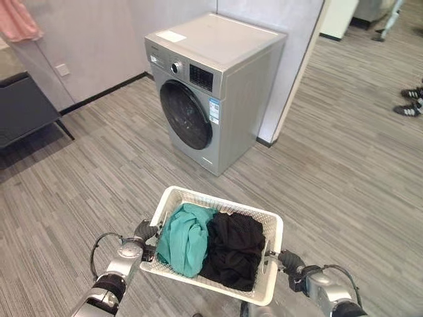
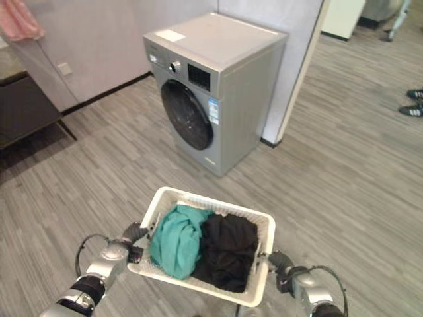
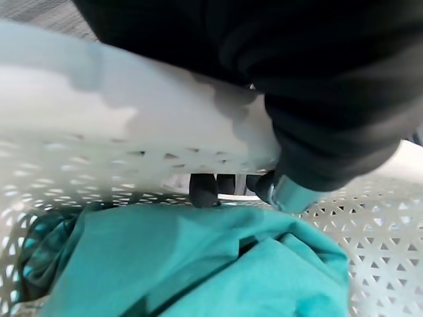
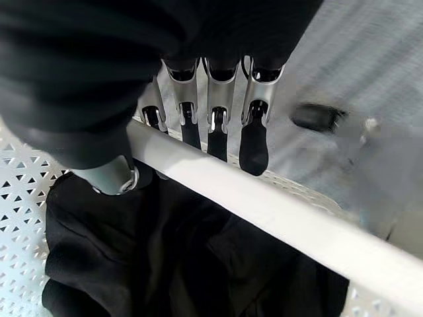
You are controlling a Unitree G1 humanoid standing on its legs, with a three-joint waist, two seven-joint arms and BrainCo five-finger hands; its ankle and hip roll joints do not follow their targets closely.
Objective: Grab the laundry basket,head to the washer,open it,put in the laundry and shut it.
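Grey striped floor underfoot, running to a pale wall at the back. Silver front-loading washer standing against that wall, round dark door closed, a white sheet of paper lying on its top. Dark low table off to the left by the wall, pink cloth hanging above it. A person's dark shoes at the far right edge. Nearer the camera, well apart from the washer: white perforated laundry basket, held off the floor between the two arms. Inside it, teal garment on the left half, black garment on the right half, the two touching at the middle. Left hand at the basket's left rim, dark fingertips hooked under and curled round the white rim bar in the left wrist view, teal cloth just beyond. Right hand at the right rim, fingers curled over the white rim bar with the thumb on the inner side, black cloth just beside it
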